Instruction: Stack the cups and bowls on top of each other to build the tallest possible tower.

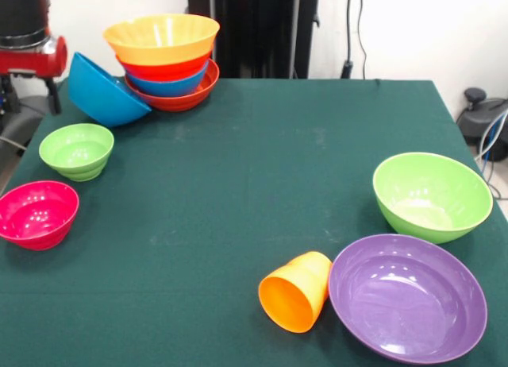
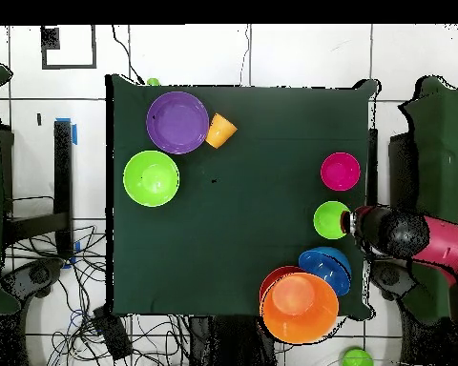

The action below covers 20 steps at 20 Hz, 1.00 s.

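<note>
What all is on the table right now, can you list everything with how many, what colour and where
tower: 1, red-orange base, blue, red-orange, wide orange on top; far left corner in front view
blue bowl: 1, tilted against the tower
green bowls: 2, small at left, larger at right
magenta bowl: 1, near left edge
purple bowl: 1, near right
orange cup: 1, on its side beside the purple bowl
table: 1, dark green cloth
arm: 1, red and black, beside the small green bowl in overhead view

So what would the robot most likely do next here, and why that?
Probably bring the arm over the small green bowl. The arm hangs at the table's edge near it, and the green one looks small enough to sit in the orange bowl on top.
</note>
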Tool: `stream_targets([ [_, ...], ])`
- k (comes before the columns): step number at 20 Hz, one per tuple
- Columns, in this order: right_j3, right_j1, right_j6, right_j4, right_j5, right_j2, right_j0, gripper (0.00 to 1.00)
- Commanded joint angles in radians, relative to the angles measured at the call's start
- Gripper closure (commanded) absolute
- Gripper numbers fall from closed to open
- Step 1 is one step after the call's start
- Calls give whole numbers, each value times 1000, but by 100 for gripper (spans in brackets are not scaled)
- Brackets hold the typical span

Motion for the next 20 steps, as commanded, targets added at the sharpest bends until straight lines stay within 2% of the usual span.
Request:
stream_targets([
  [1,111,-1,164,-17,-102,-61,64,0],
  [6,144,-18,171,17,-109,-81,82,0],
  [10,104,47,202,-24,-171,-125,137,0],
  [12,110,63,197,-13,-205,-125,143,0],
  [16,74,100,195,-1,-211,-151,177,0],
  [20,55,134,174,2,-240,-167,182,0],
])
